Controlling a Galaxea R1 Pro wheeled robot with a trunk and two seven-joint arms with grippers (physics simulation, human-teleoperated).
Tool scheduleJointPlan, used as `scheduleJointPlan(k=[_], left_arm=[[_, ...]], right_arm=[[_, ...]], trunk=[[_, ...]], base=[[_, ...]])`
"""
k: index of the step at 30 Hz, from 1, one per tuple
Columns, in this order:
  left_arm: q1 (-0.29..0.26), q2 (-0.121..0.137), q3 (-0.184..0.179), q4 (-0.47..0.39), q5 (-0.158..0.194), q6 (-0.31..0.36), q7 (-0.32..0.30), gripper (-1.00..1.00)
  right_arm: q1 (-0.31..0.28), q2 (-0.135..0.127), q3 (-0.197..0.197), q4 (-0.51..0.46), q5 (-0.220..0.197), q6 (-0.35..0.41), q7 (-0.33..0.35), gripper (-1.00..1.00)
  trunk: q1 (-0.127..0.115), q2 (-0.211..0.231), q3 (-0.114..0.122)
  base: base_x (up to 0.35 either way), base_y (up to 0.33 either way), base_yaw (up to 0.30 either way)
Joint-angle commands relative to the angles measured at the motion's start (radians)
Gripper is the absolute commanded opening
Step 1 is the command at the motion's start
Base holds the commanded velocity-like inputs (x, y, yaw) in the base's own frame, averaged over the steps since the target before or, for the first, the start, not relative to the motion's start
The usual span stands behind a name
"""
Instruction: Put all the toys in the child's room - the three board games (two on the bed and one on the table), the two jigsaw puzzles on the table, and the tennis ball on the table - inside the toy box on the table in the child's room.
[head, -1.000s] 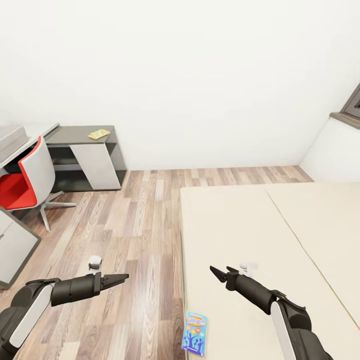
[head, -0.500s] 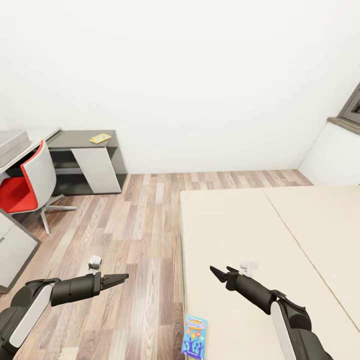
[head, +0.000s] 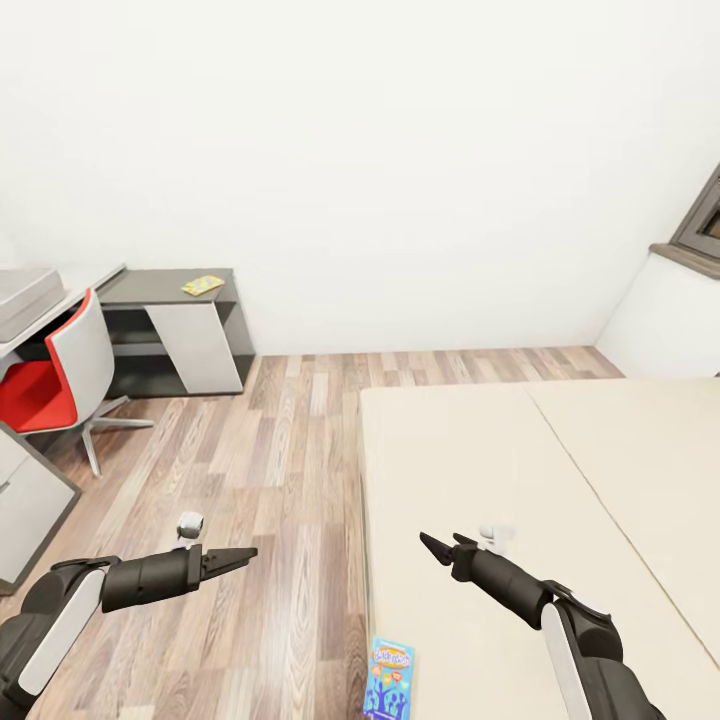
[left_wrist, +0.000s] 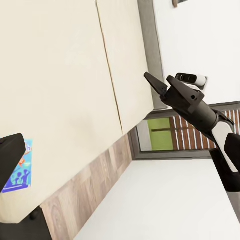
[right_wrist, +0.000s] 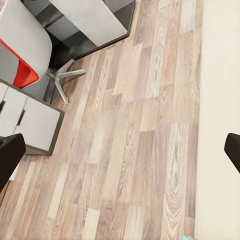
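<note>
child's bedroom, beige bed (head: 520, 480), desk (head: 170, 290), red chair (head: 45, 385), wood floor (head: 270, 470)

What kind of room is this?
It looks like a bedroom, probably a child's. There is a big beige bed with a blue board game at its edge, a desk holding a colourful puzzle, and a red chair.

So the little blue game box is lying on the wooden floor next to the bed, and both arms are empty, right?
Not quite. The blue game box lies on the bed, right at the mattress edge nearest the wooden floor, not on the floor; the head view shows it. The rest holds: the left gripper and right gripper hold nothing.
</note>
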Motion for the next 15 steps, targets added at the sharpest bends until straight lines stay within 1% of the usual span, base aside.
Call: scheduleJointPlan(k=[1,11,15], left_arm=[[-0.001,0.001,-0.001,0.000,0.003,0.004,-0.001,1.00],[0.000,0.001,0.033,0.000,0.001,0.004,-0.002,1.00],[0.001,0.001,0.036,0.000,0.001,0.004,-0.002,1.00]], right_arm=[[-0.001,0.001,-0.003,0.000,-0.005,0.007,0.003,1.00],[-0.001,0.001,-0.003,0.000,-0.004,0.007,0.001,1.00],[-0.001,0.001,-0.003,0.000,-0.004,0.007,0.001,1.00]], trunk=[[0.001,-0.002,0.000],[0.001,-0.002,0.016],[0.001,-0.002,0.023]], base=[[0.000,0.000,0.000],[0.000,0.000,0.000],[0.000,0.000,0.000]])
